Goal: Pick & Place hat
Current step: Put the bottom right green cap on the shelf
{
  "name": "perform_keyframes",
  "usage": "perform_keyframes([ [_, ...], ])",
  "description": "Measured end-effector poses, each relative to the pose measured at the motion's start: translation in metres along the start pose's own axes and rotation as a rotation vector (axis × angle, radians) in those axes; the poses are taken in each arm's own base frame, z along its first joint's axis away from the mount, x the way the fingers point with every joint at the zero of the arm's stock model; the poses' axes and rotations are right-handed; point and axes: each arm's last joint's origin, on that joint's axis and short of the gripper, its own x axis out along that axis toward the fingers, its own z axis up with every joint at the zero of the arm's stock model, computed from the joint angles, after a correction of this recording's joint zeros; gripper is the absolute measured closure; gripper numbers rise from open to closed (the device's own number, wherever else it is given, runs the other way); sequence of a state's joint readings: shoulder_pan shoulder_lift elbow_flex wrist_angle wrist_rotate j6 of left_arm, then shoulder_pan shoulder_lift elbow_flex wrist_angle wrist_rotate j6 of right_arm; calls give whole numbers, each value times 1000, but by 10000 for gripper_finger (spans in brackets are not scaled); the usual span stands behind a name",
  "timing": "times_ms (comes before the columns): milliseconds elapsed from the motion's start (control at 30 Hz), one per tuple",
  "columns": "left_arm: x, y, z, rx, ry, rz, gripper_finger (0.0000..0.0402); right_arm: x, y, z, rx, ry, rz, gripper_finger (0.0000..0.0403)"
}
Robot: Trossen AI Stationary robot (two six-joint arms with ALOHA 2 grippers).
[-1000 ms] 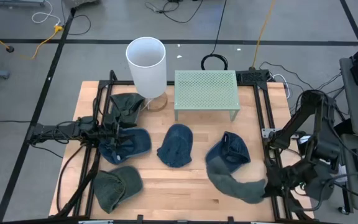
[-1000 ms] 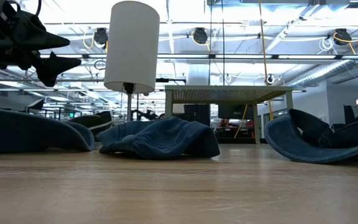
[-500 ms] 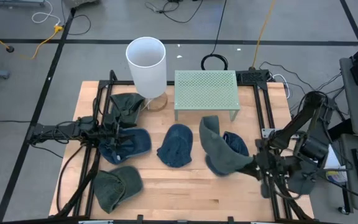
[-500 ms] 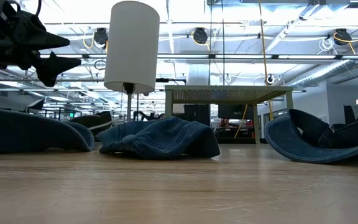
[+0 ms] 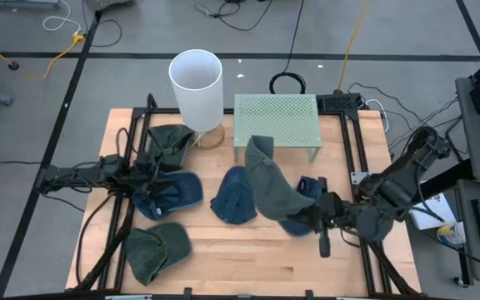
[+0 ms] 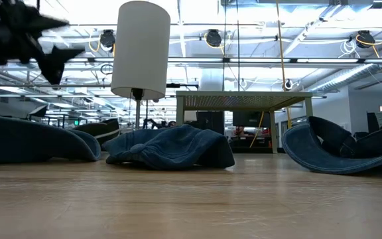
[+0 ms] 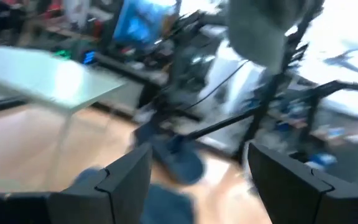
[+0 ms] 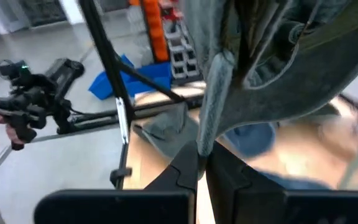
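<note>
One grey hat (image 5: 271, 187) hangs in the air over the table's (image 5: 223, 250) middle right, pinched in the closed right gripper (image 5: 313, 215) on an arm stretched high from the right edge, while the left gripper (image 5: 158, 171), fingers spread wide, waits near the left edge.

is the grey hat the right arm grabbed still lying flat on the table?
No, the right gripper holds the grey hat lifted, hanging above the blue hats.
</note>
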State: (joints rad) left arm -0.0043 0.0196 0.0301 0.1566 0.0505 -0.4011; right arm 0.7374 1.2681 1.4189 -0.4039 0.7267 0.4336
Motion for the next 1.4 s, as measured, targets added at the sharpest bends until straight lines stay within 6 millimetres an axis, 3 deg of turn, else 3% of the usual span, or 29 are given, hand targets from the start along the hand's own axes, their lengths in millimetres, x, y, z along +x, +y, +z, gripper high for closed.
perform_keyframes([
  [233,2,-20,37,-8,-50,-54,131,12,-7,15,-125,-63,75,396],
  [400,18,-39,68,-8,6,-65,131,18,-14,21,-152,-64,174,396],
  [700,79,-80,113,47,121,-143,131,14,-29,35,-128,-61,389,396],
  [967,136,-113,141,58,124,-193,131,-10,-41,54,-223,-206,394,395],
  [1400,218,-136,177,-227,14,-206,131,-23,-47,66,-501,-357,293,395],
])
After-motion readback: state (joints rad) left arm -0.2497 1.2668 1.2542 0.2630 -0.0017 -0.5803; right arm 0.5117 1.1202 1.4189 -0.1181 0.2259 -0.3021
